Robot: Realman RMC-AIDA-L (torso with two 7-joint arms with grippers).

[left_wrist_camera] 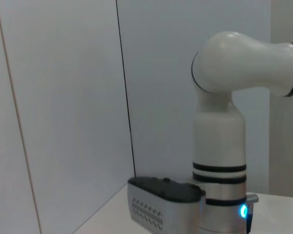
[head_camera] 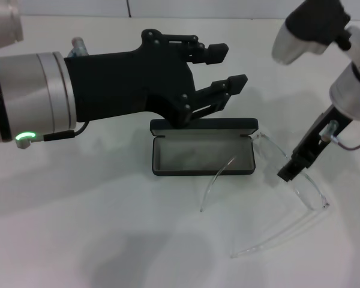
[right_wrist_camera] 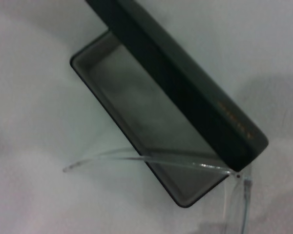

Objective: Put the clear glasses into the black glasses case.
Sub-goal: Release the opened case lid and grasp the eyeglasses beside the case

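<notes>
— Looking at the head view, where do things stand?

— The black glasses case [head_camera: 203, 157] lies open on the white surface [head_camera: 96, 240], lid raised toward the back, grey lining bare. The clear glasses [head_camera: 288, 180] are outside it, just beside its right end, arms unfolded; one arm [head_camera: 219, 177] crosses over the near right corner of the tray, the other [head_camera: 276, 237] trails away toward the front.

— And the arms?

— The right gripper [head_camera: 290, 173] is down at the lens. Whether its fingers have closed on the lens I cannot tell. The left gripper [head_camera: 228, 66] hangs above and behind the case with its fingers spread apart, holding nothing.

— What could go wrong?

— The arms are splayed, so the glasses are wider than the tray as they lie. Lifted and lowered like that, I'd expect an arm to catch on the rim and leave them perched across it. A thin, slick lens could also twist or slip out of a narrow pinch. And the arm already over the corner may drag the light case sideways, or nudge the lid, since nothing is steadying it.

— The right wrist view?

— It shows that arm [right_wrist_camera: 151, 161] crossing the tray corner near the lid [right_wrist_camera: 185, 92].
</notes>
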